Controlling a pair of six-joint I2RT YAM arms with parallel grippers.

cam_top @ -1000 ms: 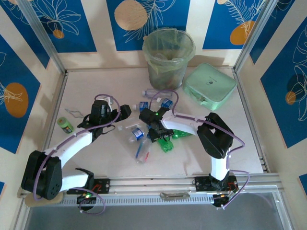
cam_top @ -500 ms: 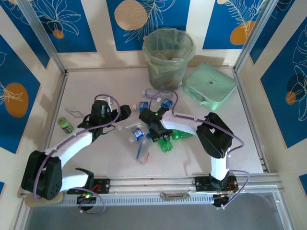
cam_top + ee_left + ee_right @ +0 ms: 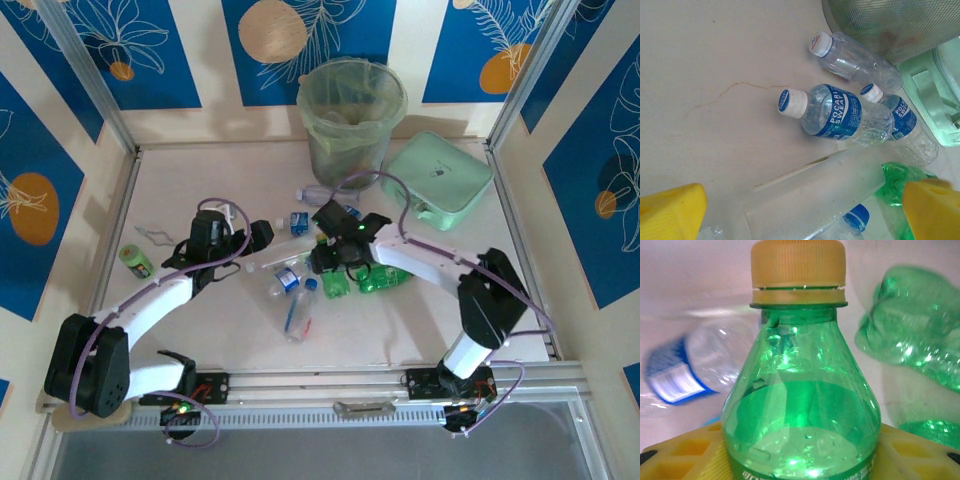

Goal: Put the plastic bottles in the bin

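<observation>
My right gripper (image 3: 334, 268) is shut on a green bottle (image 3: 336, 286) (image 3: 800, 390) with a tan cap, gripping its body, neck pointing away from the wrist. Another green bottle (image 3: 385, 278) (image 3: 920, 335) lies just right of it. My left gripper (image 3: 246, 252) (image 3: 800, 210) hangs open over a frosted clear bottle (image 3: 815, 192), touching nothing. Beyond it lie a blue-labelled bottle (image 3: 837, 115), a second one (image 3: 900, 120) and a clear bottle (image 3: 855, 57) (image 3: 312, 194). More bottles (image 3: 290, 282) lie between the arms. The bin (image 3: 345, 150) stands at the back centre.
A mint-green case (image 3: 437, 180) lies right of the bin. A small green can sits at the left, near a bent wire (image 3: 155, 235). Metal rails border the table on the left, right and front.
My right gripper has closed on the green bottle and the arm has stretched out, carrying it slightly towards the back. The left arm has stayed still.
</observation>
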